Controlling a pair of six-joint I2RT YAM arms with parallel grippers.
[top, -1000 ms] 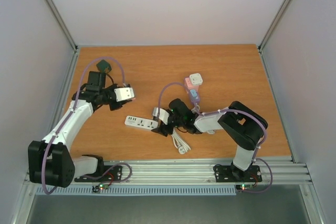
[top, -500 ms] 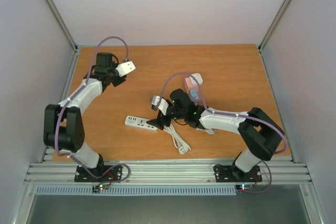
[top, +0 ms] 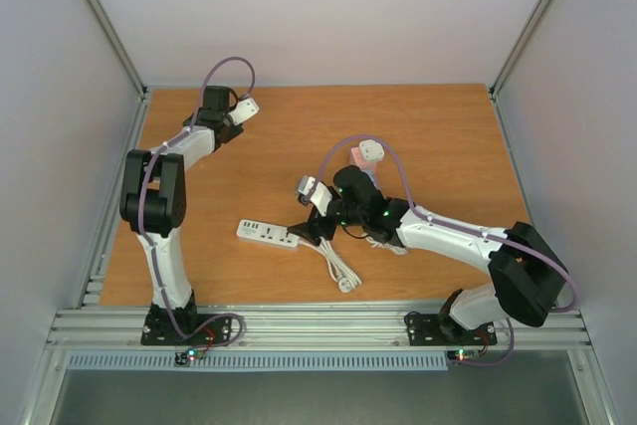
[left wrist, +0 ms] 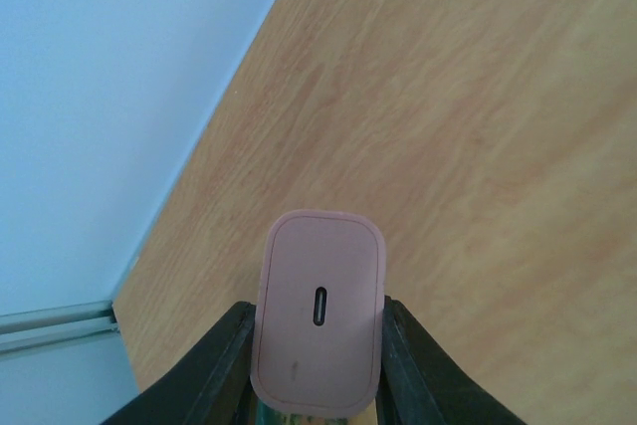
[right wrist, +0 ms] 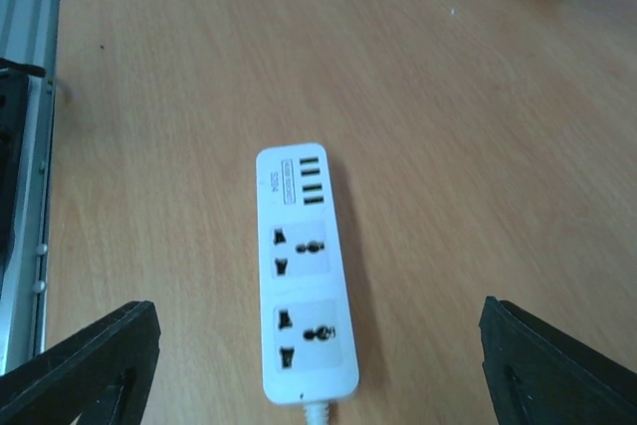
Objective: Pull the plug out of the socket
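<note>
Across the one wooden table, two arms reach out. One white power strip lies near the middle with its two sockets both empty. The right gripper hovers over it, jaws spread wide apart. At the far left corner, the left gripper is clamped on one pink plug, well apart from the strip. The plug's face has one slot.

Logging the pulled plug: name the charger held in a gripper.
The pink charger clamped in the left gripper near the table's far-left corner; the white charger and pink one beside it lie free mid-table.
</note>
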